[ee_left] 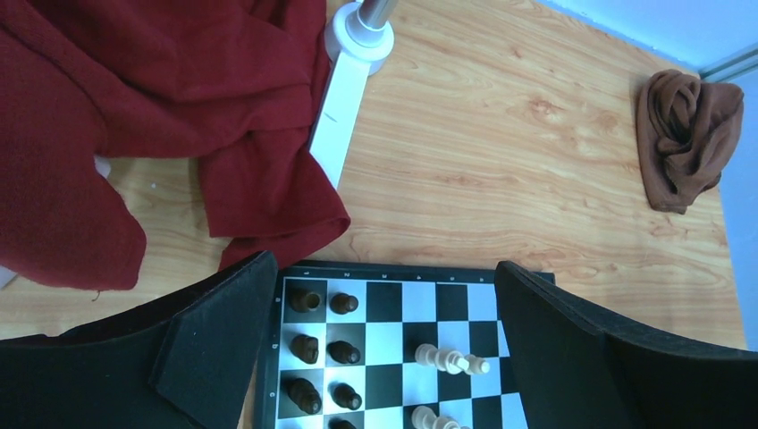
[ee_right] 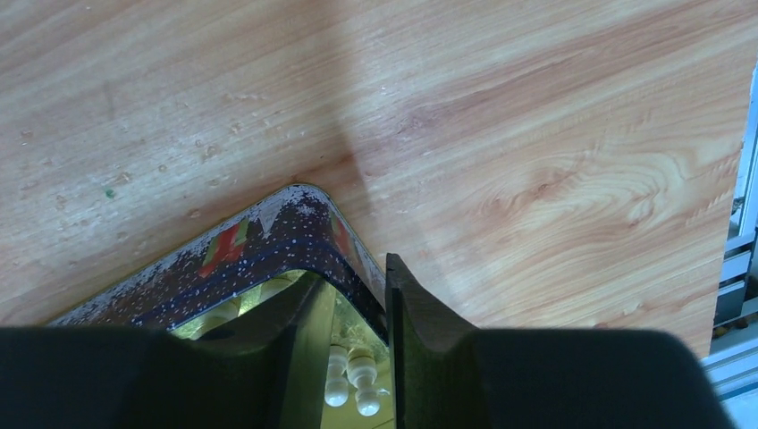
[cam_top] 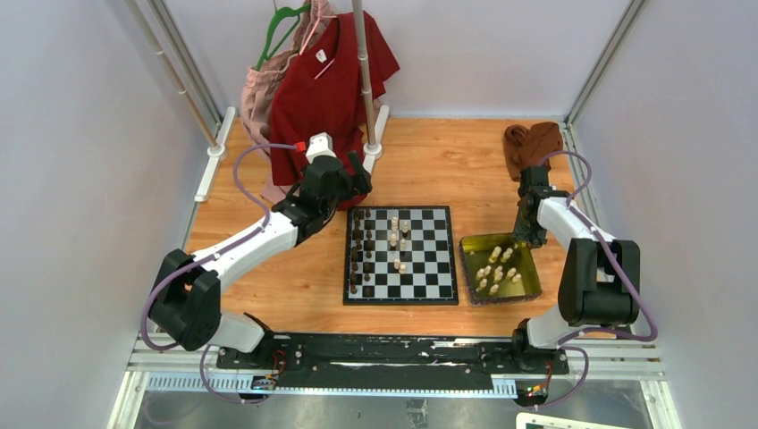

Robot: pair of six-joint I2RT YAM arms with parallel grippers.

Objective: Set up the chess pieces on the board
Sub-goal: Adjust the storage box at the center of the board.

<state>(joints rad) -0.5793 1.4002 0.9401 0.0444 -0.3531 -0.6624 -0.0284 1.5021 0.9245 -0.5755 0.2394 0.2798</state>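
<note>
**Both grippers at the far side of the chess layout**

Nearest me, the flat black-and-white checked chessboard (cam_top: 429,268) lies on the wooden table (cam_top: 447,161). Dark brown chess pieces (cam_top: 361,255) fill its two left files. Cream chess pieces (cam_top: 398,241) cluster mid-board, one toppled; more lie in the gold rectangular tin (ee_right: 250,250) just right. My right gripper (ee_right: 350,273) straddles the tin's corner wall, fingers nearly together; whether they pinch it I cannot tell. My left gripper (ee_left: 384,268) hovers over the board's far left corner, fingers wide apart. Beyond hangs a red shirt (cam_top: 326,80).
</note>
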